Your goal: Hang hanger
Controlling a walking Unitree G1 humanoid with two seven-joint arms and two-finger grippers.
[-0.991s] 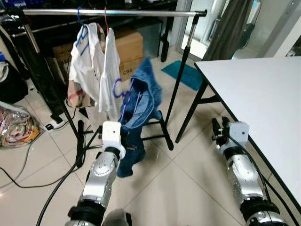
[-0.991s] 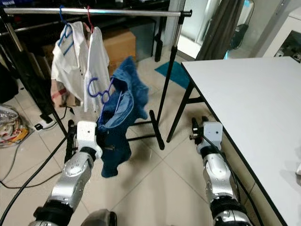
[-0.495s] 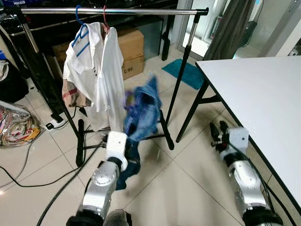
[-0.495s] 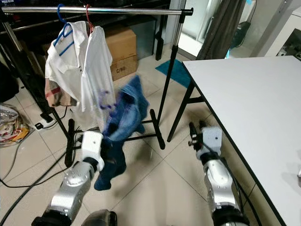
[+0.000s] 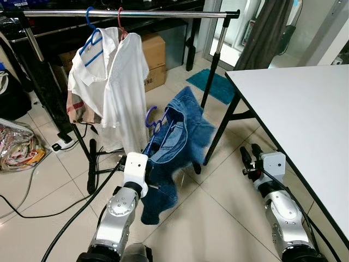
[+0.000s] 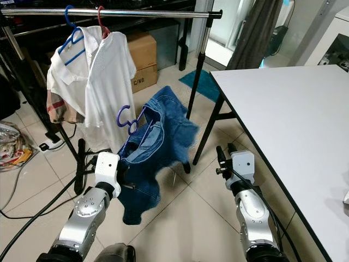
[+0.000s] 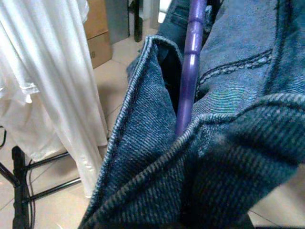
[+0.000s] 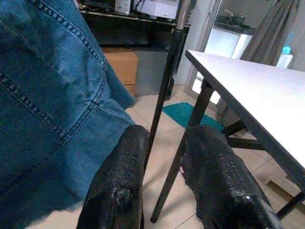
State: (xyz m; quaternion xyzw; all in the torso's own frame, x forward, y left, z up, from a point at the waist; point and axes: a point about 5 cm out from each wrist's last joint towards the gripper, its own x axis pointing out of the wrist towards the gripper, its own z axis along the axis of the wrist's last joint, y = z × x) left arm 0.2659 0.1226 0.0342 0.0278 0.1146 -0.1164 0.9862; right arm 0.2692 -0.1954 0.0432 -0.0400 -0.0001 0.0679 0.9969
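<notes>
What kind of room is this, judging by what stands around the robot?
Probably a utility or storage room in a home. A metal clothes rail carries white shirts on hangers, cardboard boxes stand behind it, and a white table stands on the tiled floor.

Both silver arms reach forward and low. The left gripper point(image 5: 146, 176) is buried in cloth. The right gripper point(image 8: 164, 183) hangs free, fingers point(image 8: 121, 186) slightly parted.

Glossy smooth purple plastic hanger point(image 7: 191, 62), coarse twill blue denim garment point(image 5: 177, 144) with raised stitching, thin soft white cotton shirt point(image 5: 124, 87), polished chrome metal rail point(image 5: 125, 14), matt white tabletop point(image 5: 305, 109), rough-textured black rubbery fingers point(image 8: 116, 191), glossy pale floor tiles point(image 5: 218, 218)
</notes>
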